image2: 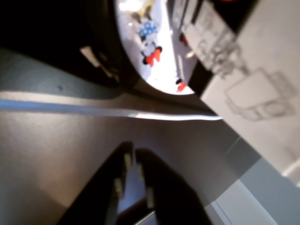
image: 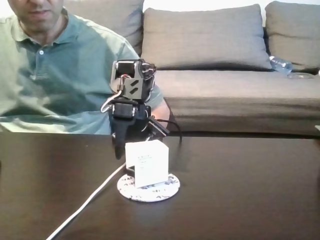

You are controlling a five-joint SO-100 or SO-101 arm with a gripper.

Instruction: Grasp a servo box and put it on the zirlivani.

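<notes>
A grey sofa (image: 220,60) and a seated person in a green polo shirt (image: 55,75) fill the background behind the dark counter (image: 250,190). The black arm (image: 131,95) stands behind the white servo box (image: 147,162), which sits upright on the round, cartoon-printed zirlivani (image: 165,192), its label facing forward. A white cable (image: 85,205) crosses the counter. In the wrist view, the claw (image2: 132,161) is nearly closed, holding nothing.
</notes>
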